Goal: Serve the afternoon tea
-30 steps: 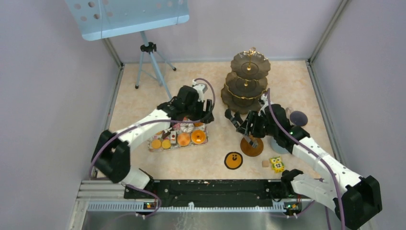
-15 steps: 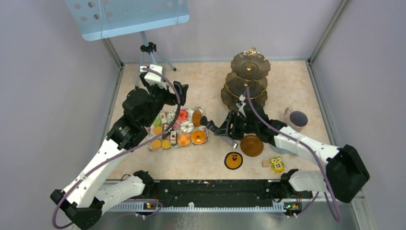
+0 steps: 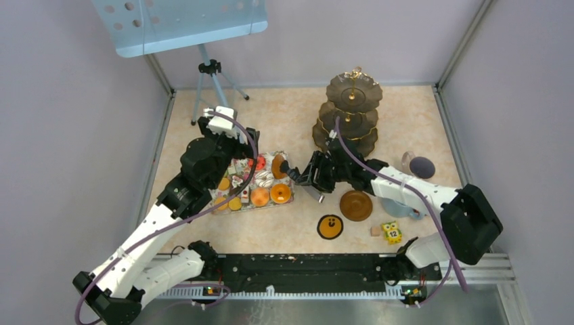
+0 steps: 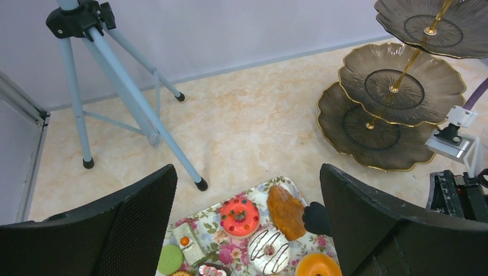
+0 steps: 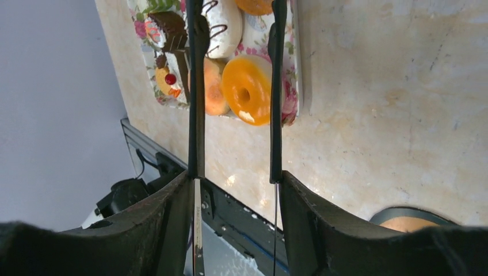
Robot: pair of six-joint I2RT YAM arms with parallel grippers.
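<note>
A floral tray (image 3: 291,201) holds the pastries: a red donut (image 4: 239,217), a brown pastry (image 4: 286,211), a white drizzled donut (image 4: 268,250), an orange donut (image 5: 244,89) and a green round (image 4: 170,259). My left gripper (image 4: 247,172) hangs open above the tray with nothing in it. My right gripper (image 5: 236,178) holds metal tongs (image 5: 195,86). Their black tips reach over the tray's right end, and one tip (image 4: 315,218) sits against the brown pastry. The dark three-tier stand (image 3: 348,115) is bare. The brown saucer (image 3: 356,205) and grey mug (image 3: 421,166) stand to the right.
A round orange face coaster (image 3: 329,227), a small wooden cube (image 3: 374,231) and the yellow owl block (image 3: 390,232) lie near the front. A blue tripod (image 3: 211,88) with a perforated desk (image 3: 179,24) stands at the back left. Walls enclose the table.
My left gripper has lifted off the tray and drawn back to the left. My right arm has swung left from the saucer, carrying the tongs to the tray's right end.
</note>
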